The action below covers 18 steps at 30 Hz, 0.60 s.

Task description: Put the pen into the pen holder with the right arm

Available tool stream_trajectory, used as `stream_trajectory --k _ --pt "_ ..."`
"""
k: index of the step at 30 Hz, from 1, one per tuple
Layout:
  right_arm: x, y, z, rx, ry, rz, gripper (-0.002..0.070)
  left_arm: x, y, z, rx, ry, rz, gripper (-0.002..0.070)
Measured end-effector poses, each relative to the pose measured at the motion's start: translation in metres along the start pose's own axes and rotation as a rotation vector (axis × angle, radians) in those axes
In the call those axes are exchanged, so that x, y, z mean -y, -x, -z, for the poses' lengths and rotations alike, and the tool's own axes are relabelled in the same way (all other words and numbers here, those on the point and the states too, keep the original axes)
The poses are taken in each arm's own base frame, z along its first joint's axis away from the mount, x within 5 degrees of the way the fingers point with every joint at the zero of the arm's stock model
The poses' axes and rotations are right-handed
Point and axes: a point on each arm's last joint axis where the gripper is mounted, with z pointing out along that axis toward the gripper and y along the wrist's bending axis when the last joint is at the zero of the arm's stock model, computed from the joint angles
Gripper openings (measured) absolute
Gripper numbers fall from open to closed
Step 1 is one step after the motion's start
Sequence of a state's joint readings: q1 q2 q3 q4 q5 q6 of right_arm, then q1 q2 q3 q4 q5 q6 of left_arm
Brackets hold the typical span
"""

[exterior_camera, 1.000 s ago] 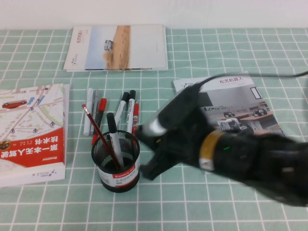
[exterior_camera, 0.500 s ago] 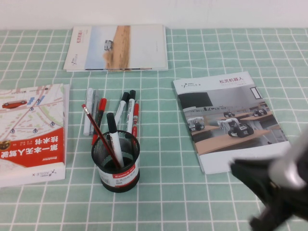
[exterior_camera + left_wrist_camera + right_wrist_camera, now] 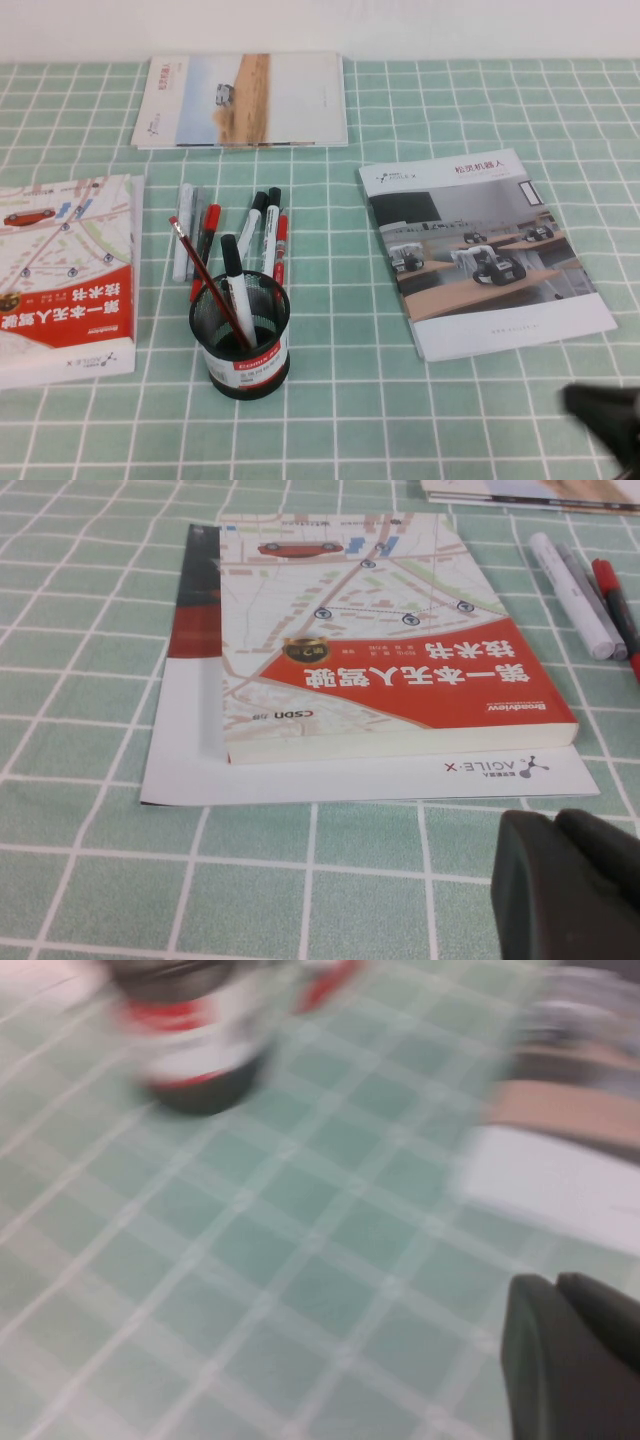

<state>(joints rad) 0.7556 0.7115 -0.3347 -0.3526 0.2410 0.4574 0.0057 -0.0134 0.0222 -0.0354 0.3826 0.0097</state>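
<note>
The pen (image 3: 205,272), a thin dark-red stick with a pale tip, stands tilted in the black mesh pen holder (image 3: 240,350), leaning up and to the left. A white marker with a black cap (image 3: 233,275) stands in the holder beside it. My right gripper (image 3: 592,405) is only a dark shape at the bottom right corner of the high view, far from the holder. In the right wrist view its fingers (image 3: 570,1360) are together and empty, and the holder (image 3: 195,1045) is a blur. My left gripper (image 3: 565,880) is shut and empty, low over the cloth beside the red-and-white book (image 3: 380,630).
Several markers (image 3: 235,230) lie on the checked green cloth behind the holder. The red-and-white book (image 3: 65,275) lies at the left, a booklet (image 3: 245,100) at the back, and a magazine (image 3: 480,245) at the right.
My right arm has pulled back from beside the holder to the bottom right corner, nearly out of the high view. The pen stays in the holder.
</note>
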Motion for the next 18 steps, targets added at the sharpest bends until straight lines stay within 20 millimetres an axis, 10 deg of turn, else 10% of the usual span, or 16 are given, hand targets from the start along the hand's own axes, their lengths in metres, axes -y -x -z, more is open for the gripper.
stream_trajectory --k 8,18 --pt "0.046 -0.046 0.019 0.19 -0.327 -0.189 -0.0019 0.0 0.0 0.0 0.0 0.0 0.0 -0.0004" --pt "0.049 -0.083 0.044 0.378 -0.519 -0.229 -0.0019 0.0 0.0 0.0 0.0 0.0 0.0 -0.0004"
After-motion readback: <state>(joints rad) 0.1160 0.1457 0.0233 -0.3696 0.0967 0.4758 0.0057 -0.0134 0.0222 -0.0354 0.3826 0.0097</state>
